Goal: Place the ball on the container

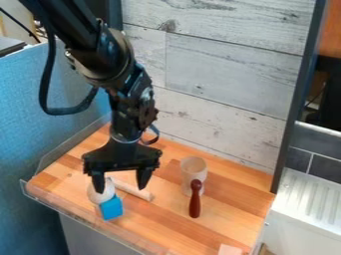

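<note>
Taking the ball [100,194] as the centre of a clock face laid over the camera view, it sits near the left edge of the wooden board [170,229]. A blue block [112,208] is at 5 o'clock, right up against the ball in this view. The gripper [120,180] hangs down just towards 1 to 2 o'clock, its two fingers spread wide and nothing gripped between them. One fingertip overlaps the top of the ball; whether they touch, I cannot tell. A pale wooden stick [133,190] lies at 3 o'clock, slanting from 10 to 4.

Farther off, between 2 and 3 o'clock, the pale container [193,172] stands upright. A dark red pin [195,204] overlaps its lower front, its knob toward 12. At 4 o'clock, a pale block [230,250] is partly cut off by the view's bottom edge. Beyond the board are a blue panel [23,119] towards 10 and whitewashed planks [220,69] towards 1.
</note>
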`<control>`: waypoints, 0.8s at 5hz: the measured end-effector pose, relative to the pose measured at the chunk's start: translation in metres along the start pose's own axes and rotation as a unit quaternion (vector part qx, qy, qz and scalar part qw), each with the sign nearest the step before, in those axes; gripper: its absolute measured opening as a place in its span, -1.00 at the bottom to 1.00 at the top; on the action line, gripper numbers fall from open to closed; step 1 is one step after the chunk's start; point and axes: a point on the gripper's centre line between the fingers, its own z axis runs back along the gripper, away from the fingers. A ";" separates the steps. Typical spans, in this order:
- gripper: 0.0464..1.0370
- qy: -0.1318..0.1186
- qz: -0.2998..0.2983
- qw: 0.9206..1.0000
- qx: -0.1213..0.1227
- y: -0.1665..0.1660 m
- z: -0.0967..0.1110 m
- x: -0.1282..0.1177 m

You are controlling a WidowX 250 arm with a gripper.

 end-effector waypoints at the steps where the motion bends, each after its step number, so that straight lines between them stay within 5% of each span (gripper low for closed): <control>1: 0.93 0.031 0.090 0.995 0.028 0.015 -0.025 0.001; 2: 0.93 0.043 0.144 0.988 0.024 0.022 -0.041 0.005; 4: 0.93 0.038 0.148 0.988 0.006 0.030 -0.037 0.014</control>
